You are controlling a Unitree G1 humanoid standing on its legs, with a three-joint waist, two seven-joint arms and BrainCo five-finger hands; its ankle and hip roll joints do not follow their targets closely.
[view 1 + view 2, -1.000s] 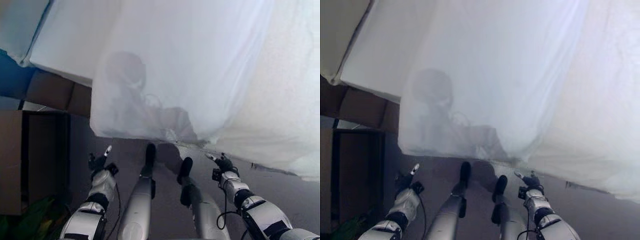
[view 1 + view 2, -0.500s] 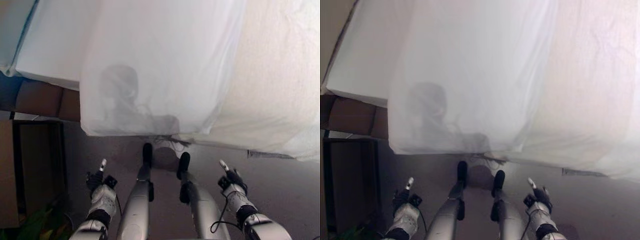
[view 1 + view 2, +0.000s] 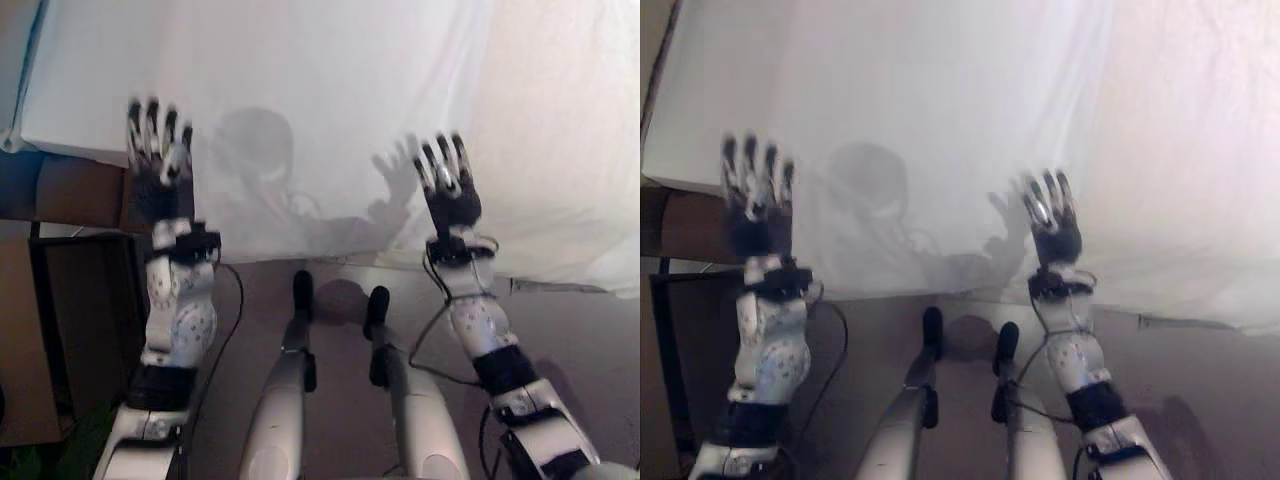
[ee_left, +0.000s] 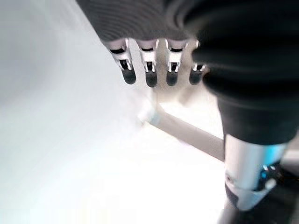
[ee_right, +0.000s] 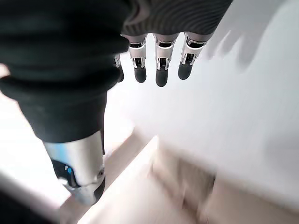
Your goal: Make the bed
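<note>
**A bedroom, with the bed close ahead**

A white sheet (image 3: 330, 110) drapes over the bed's (image 3: 700, 150) edge and hangs toward a plain grey floor (image 3: 590, 340). Brown cardboard boxes (image 3: 70, 190) stand beside the bed, which hints at a storage or test room.

The two eye views look down from the head, side by side, and share nearly the same scene: the white sheet (image 3: 330, 90) hanging over the bed's edge, the floor (image 3: 340, 290) below that sheet, and both raised arms in front of it. The left wrist view sits very close behind the left robot hand (image 4: 149, 70) and faces along its straight fingers toward the sheet. The right wrist view does likewise behind the right robot hand (image 5: 156, 65).
</note>
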